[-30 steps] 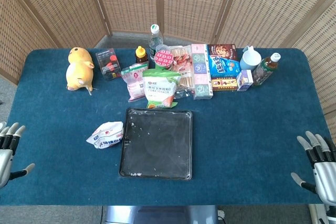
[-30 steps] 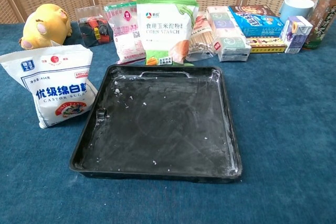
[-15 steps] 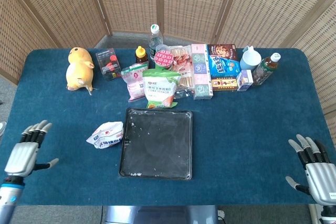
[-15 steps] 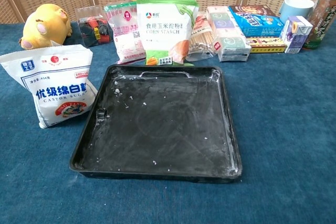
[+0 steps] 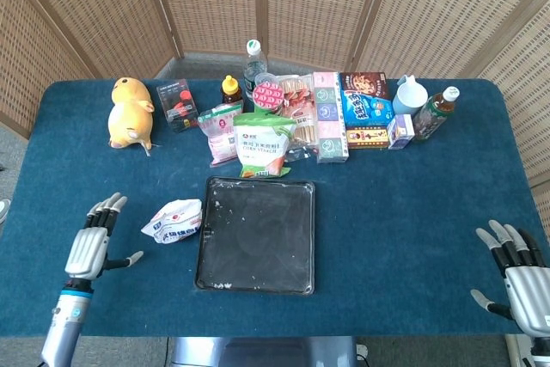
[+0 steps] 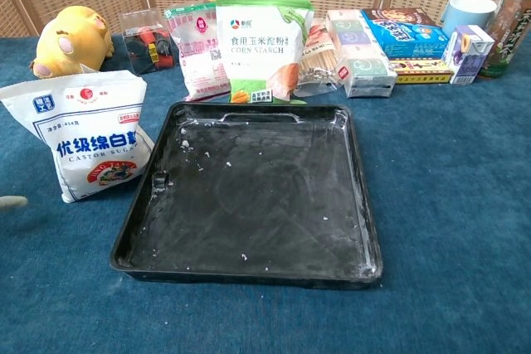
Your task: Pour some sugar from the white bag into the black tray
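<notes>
The white sugar bag [image 5: 174, 221] [image 6: 83, 133] stands upright just left of the black tray [image 5: 257, 234] [image 6: 249, 196], whose floor carries white specks. My left hand [image 5: 92, 247] hovers open to the left of the bag, fingers spread and empty; in the chest view only one fingertip [image 6: 12, 202] shows at the left edge. My right hand [image 5: 518, 274] stays open at the table's near right corner, far from the tray.
A row of groceries lines the back: corn starch pouch [image 5: 261, 145] [image 6: 258, 39], pink packet [image 5: 220, 131], snack boxes [image 5: 365, 111], bottles [image 5: 436, 112], a cup [image 5: 410, 94]. A yellow plush toy [image 5: 130, 112] lies at the back left.
My left hand has moved from the table's left edge rightward toward the sugar bag. The right hand has barely shifted. Bag and tray have not moved.
</notes>
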Available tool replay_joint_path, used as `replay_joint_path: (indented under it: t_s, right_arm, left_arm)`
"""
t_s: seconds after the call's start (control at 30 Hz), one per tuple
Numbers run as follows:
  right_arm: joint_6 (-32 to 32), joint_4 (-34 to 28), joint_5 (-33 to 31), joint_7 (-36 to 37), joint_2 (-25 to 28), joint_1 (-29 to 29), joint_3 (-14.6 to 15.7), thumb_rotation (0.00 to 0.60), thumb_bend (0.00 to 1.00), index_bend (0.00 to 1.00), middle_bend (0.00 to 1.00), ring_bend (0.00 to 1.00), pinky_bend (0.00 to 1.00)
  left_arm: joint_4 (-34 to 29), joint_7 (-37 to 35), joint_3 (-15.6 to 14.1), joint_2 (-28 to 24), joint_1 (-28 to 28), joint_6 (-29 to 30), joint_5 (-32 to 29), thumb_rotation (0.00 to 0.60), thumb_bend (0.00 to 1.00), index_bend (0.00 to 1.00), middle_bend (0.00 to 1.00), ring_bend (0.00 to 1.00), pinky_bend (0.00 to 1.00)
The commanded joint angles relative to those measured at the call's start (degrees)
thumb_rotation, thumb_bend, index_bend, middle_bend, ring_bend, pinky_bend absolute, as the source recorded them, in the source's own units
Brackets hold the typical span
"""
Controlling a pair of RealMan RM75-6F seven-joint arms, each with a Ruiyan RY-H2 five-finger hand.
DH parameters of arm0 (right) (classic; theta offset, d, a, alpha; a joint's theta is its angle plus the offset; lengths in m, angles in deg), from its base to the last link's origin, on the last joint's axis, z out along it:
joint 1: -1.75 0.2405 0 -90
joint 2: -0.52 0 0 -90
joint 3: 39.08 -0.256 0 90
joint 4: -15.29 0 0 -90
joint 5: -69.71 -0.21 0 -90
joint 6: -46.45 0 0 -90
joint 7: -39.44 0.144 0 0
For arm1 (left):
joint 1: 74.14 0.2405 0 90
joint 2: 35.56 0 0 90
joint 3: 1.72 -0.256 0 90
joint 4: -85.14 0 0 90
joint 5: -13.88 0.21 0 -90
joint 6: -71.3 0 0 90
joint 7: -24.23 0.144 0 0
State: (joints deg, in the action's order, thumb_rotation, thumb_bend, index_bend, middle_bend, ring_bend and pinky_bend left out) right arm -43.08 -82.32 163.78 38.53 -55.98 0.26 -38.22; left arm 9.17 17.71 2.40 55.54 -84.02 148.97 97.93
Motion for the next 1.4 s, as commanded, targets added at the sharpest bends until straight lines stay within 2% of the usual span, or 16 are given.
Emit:
replay_joint_path:
  t_s: [0.03,0.3,0.7,1.0,1.4]
  right_arm:
    - [-0.53,0.04,0.07,-1.06,-0.3,-0.16,-0.17,0.6,0.0,0.13,0.02,0.03,0.0]
    - [-0.75,-0.32,0.52,-0.05,0.15,-0.24,0.11,0.6,0.0,0.13,0.02,0.03,0.0]
    - [-0.67,-0.43,0.58,0.54,0.43,-0.19,0.25,0.6,0.0,0.13,0.02,0.03,0.0]
    - [-0.4,-0.48,0.71,1.02,0.52,-0.08,0.43,0.6,0.0,0.13,0.02,0.03,0.0]
    - [0.15,-0.59,1.08,1.51,0.56,0.17,0.8,0.6,0.0,0.13,0.02,0.03,0.0]
  left_arm:
    - [-0.23,1.45,0.77,1.94,-0.37,-0.76,-1.76,0.6,0.0,0.0,0.0,0.0,0.0]
    - [-1.75,1.93,2.99,4.64,-1.9,-4.26,-6.38,0.6,0.0,0.0,0.0,0.0,0.0]
    - [-5.5,6.27,3.1,5.52,-3.75,-6.18,-8.17,0.6,0.0,0.0,0.0,0.0,0.0]
    - [-7.16,7.87,4.43,6.61,-5.06,-7.15,-10.55,0.6,0.0,0.0,0.0,0.0,0.0]
    - [-6.26,5.04,5.28,7.29,-7.9,-10.52,-10.93,0.6,0.02,0.0,0.0,0.0,0.01]
